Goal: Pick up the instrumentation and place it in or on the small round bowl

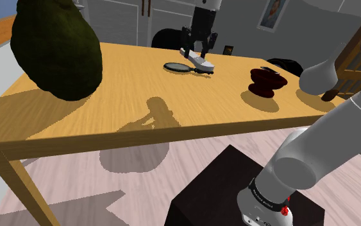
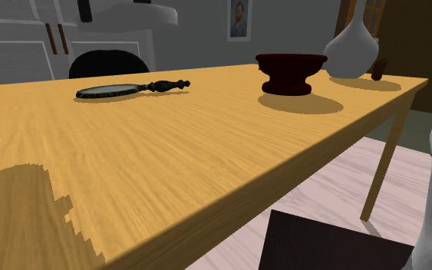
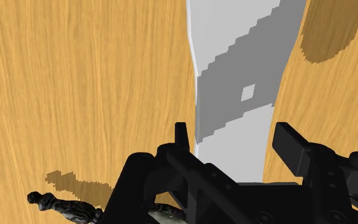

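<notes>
My black gripper (image 1: 197, 51) hangs over the far side of the wooden table (image 1: 127, 103), shut on a plain white, flat elongated object (image 1: 198, 61) held well above the tabletop. In the wrist view this white object (image 3: 234, 83) runs out from between the two fingers (image 3: 180, 137), which clasp it on both sides. From the second exterior view its white end (image 2: 156, 14) shows up high, above the table. The small round dark red bowl (image 1: 267, 80) (image 2: 291, 73) stands on the table, off to the shoulder view's right of the gripper.
A black-handled magnifying glass (image 1: 177, 66) (image 2: 114, 90) lies on the table right beside the gripper. A big dark green lump (image 1: 57, 48) occupies the table's left end. A pale vase (image 2: 352, 46) stands behind the bowl. Chairs (image 1: 172, 37) line the far side. The stand (image 1: 236, 192) is in front.
</notes>
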Robot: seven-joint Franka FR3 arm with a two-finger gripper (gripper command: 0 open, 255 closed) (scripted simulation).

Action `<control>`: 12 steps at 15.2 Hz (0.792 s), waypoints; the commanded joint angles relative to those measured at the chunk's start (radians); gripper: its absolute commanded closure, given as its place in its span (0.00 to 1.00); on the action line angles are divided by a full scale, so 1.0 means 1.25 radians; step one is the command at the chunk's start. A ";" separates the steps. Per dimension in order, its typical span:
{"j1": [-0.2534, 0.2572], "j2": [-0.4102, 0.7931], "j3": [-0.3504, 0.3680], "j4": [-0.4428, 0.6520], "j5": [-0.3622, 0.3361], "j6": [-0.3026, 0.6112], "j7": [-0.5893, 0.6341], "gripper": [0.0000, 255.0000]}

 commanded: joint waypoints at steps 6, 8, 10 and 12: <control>-0.008 0.004 -0.012 0.064 -0.003 -0.060 -0.018 1.00; -0.021 -0.023 -0.035 0.039 -0.009 -0.062 -0.054 1.00; -0.034 -0.046 -0.059 0.017 -0.017 -0.065 -0.091 1.00; -0.047 -0.066 -0.083 0.000 -0.026 -0.068 -0.127 1.00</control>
